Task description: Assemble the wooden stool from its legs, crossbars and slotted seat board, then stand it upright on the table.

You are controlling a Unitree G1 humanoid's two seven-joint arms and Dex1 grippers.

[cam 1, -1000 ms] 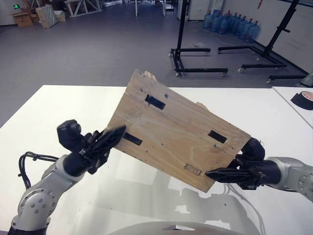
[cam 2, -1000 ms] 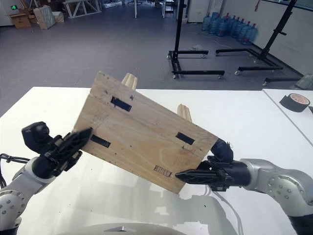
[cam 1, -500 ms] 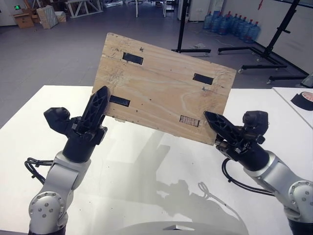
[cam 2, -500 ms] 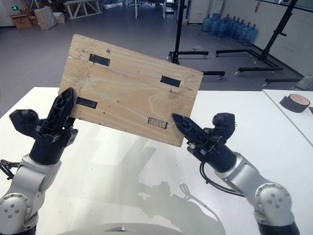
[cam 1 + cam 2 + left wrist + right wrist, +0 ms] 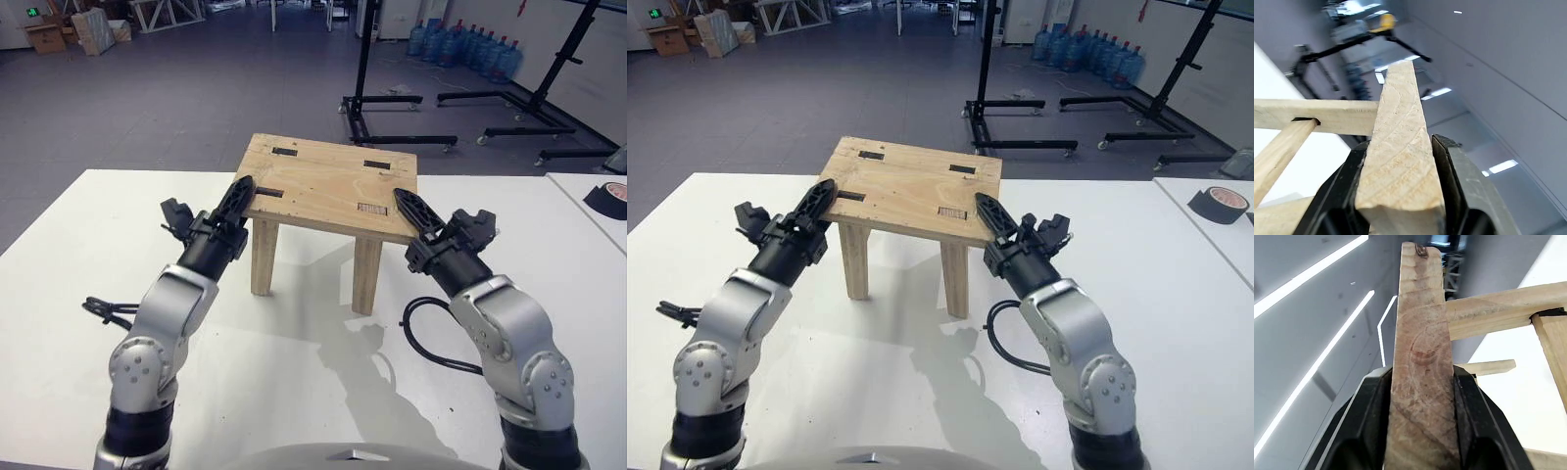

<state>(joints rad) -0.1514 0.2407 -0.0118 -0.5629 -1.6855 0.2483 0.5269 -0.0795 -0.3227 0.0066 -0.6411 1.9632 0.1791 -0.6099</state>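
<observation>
Left pincer (image 5: 242,192) and right pincer (image 5: 406,207) are pinching opposite edges of the seat board (image 5: 328,181) while the stool (image 5: 263,257) is still being lowered to the surface (image 5: 108,235); uneven release is probably risking tipping it.

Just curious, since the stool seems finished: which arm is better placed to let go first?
Left, though only slightly. The left gripper clamps the seat almost above a front leg, so opening there should hardly rock the stool. The right gripper clamps the seat edge farther out from the other front leg.
</observation>
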